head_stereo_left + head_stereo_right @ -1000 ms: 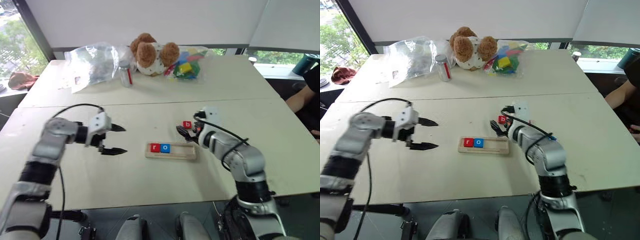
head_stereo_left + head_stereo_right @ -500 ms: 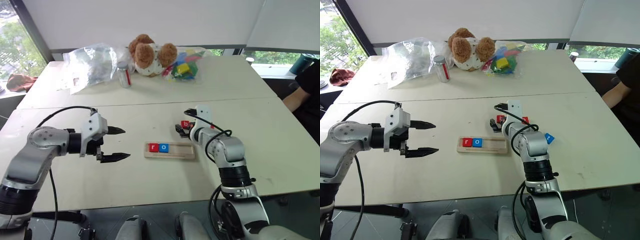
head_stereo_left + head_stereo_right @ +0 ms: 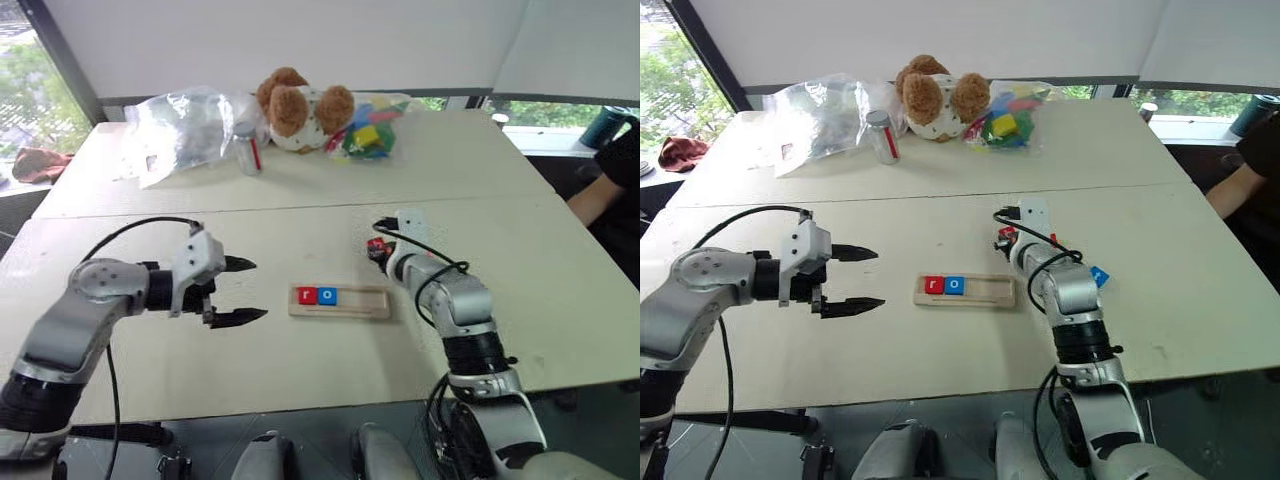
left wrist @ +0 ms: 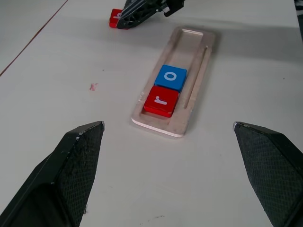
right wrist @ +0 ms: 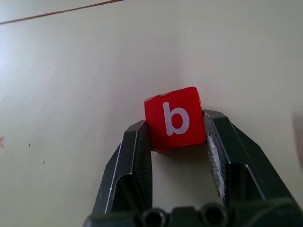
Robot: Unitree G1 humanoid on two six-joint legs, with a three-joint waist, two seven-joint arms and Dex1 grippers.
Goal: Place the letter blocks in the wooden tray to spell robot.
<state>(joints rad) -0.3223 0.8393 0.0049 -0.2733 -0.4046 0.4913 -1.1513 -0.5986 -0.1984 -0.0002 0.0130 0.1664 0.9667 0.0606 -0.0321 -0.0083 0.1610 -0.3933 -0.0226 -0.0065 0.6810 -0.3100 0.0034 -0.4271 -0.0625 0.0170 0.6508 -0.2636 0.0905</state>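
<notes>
The wooden tray (image 3: 352, 303) lies at the table's middle, with a red "r" tile (image 4: 161, 100) and a blue "o" tile (image 4: 171, 77) side by side at its left end. Just beyond the tray's right end, my right gripper (image 3: 376, 247) is shut on a red "b" tile (image 5: 175, 117) that rests on the table, one finger on each side edge. A blue tile (image 3: 1098, 276) lies to the right of that arm. My left gripper (image 3: 240, 292) hovers open and empty to the left of the tray, pointing toward it.
At the far side of the table sit a teddy bear (image 3: 297, 108), a clear plastic bag (image 3: 180, 125), a small jar (image 3: 248, 148) and a bag of multicoloured blocks (image 3: 370, 128). A person's arm (image 3: 600, 195) shows at the right edge.
My right gripper, open around the "b" tile before, has shut on it. The left gripper has drawn slightly toward the tray and stays open.
</notes>
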